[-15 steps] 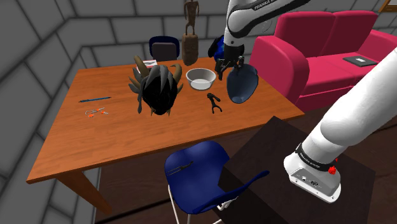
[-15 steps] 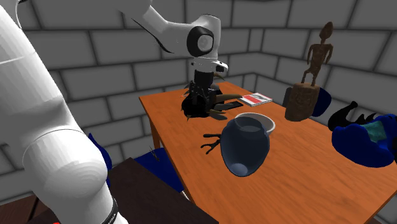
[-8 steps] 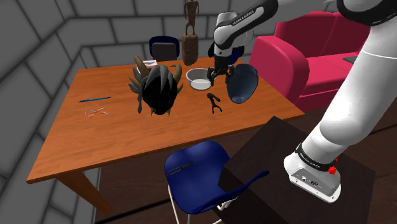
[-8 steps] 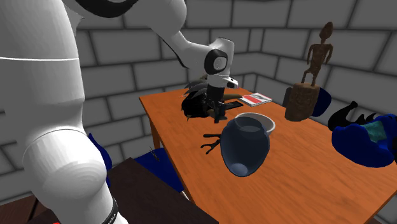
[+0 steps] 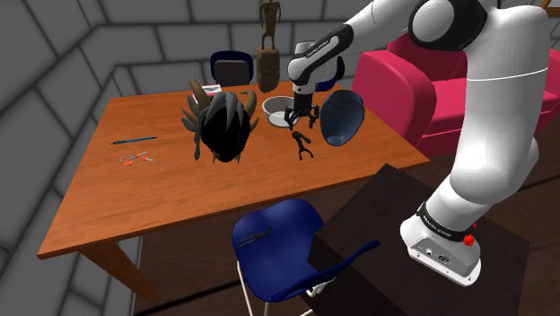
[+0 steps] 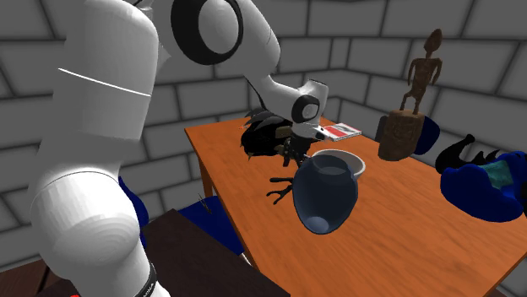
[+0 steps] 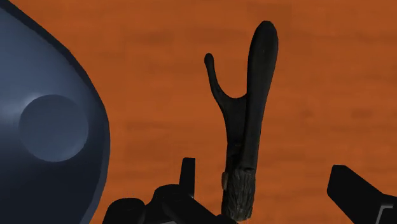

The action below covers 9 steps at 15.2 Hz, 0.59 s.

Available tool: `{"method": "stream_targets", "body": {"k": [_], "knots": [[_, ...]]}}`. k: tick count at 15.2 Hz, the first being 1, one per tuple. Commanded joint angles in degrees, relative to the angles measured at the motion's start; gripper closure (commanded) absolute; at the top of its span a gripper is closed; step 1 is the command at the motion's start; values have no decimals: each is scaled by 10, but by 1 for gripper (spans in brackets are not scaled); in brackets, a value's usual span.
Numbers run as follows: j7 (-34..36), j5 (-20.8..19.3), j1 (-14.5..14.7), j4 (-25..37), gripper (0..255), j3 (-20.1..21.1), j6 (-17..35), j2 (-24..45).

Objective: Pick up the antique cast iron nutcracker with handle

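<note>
The nutcracker [image 5: 302, 144] is a small black forked piece with a long handle, lying on the wooden table [image 5: 179, 188] between the white bowl [image 5: 280, 109] and the near edge. My gripper [image 5: 299, 118] hangs just above it, pointing down, fingers open. In the wrist view the nutcracker [image 7: 245, 121] runs straight out from between the spread fingers [image 7: 186, 170], nearer one of them, and neither touches it; the gripper [image 7: 264, 173] holds nothing. In the second exterior view the gripper [image 6: 293, 157] sits above the nutcracker [image 6: 278, 189].
A dark blue vase [image 5: 341, 117] lies on its side right beside the gripper, also large in the wrist view [image 7: 44, 127]. A black spiky object [image 5: 223, 126], a brown statue [image 5: 268, 58], a pen [image 5: 133, 140] and a red book [image 6: 339, 130] share the table. A blue chair [image 5: 274, 238] stands at the near edge.
The arm has come down from above the vase and swung toward the shoulder view's left, bringing the gripper low over the nutcracker. Nothing on the table has moved.
</note>
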Motion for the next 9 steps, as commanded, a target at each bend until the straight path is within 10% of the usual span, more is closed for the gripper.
{"method": "stream_targets", "body": {"k": [1,9], "knots": [[1,3,-2,17,0,0,7,27],[-3,6,-2,16,0,1,42,63]]}}
